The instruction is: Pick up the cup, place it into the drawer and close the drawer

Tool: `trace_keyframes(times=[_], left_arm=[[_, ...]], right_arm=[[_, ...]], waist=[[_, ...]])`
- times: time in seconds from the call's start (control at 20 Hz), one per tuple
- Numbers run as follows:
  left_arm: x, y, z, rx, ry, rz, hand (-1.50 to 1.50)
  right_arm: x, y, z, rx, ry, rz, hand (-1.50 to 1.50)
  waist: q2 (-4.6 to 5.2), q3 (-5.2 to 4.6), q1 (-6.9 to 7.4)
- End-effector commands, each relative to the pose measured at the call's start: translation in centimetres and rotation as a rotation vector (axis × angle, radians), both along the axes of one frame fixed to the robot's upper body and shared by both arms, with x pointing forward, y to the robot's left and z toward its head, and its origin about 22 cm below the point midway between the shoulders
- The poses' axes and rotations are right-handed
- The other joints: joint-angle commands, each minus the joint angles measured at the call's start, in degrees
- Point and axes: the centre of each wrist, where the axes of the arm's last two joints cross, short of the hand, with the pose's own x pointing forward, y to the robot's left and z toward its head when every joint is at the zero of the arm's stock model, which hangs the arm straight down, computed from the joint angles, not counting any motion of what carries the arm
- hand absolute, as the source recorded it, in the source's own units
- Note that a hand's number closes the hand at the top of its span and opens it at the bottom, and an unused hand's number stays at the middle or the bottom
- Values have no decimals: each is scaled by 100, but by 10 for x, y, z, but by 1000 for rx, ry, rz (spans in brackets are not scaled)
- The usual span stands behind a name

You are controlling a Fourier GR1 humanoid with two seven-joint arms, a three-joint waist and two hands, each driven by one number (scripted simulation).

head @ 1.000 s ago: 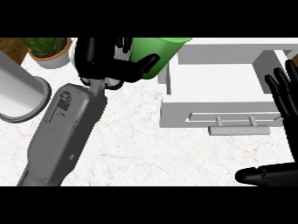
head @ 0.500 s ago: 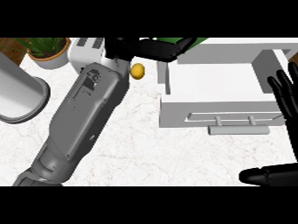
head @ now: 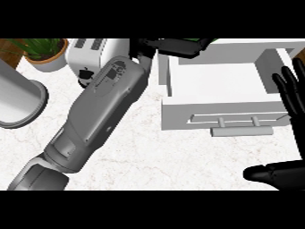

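Observation:
The green cup (head: pixel 196 40) shows only as a sliver at the top edge, above the back left corner of the open white drawer (head: pixel 181 117). My left hand (head: pixel 173 46) is curled round it and hides most of it, with the grey forearm stretching up from the lower left. The drawer is pulled out, its inside bare, its bar handle (head: pixel 240 131) facing me. My right hand (head: pixel 303 105) rests open at the right edge beside the drawer, fingers up and thumb low.
A white toaster (head: pixel 95 48) stands at the back, left of the forearm. A potted plant (head: pixel 44 53) sits at the back left. A tall pale cylinder (head: pixel 8 99) stands at the left edge. Marble counter lies in front of the drawer.
My left hand has carried the cup up and to the right, from left of the drawer to its back left corner. The right hand has stayed put.

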Motion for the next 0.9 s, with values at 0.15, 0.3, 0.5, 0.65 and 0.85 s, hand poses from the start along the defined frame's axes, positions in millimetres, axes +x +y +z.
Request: trace_keyframes(times=[0.15,0.3,0.5,0.65,0.85], left_arm=[[1,-14,-21,50,68,14,150],[13,-12,-16,87,69,16,150],[9,-18,-24,143,53,39,150],[9,-22,-22,190,57,21,150],[7,-22,-36,264,84,57,150]], right_arm=[[11,2,2,-3,-10,22,-150],[4,-6,-5,-2,-5,16,-150],[11,-10,-4,11,-9,46,-150],[11,8,6,8,-17,62,-150],[13,6,9,5,-14,79,-150]], waist=[[15,2,-76],[58,4,-209],[70,7,-318],[70,4,-306],[84,6,-414]])
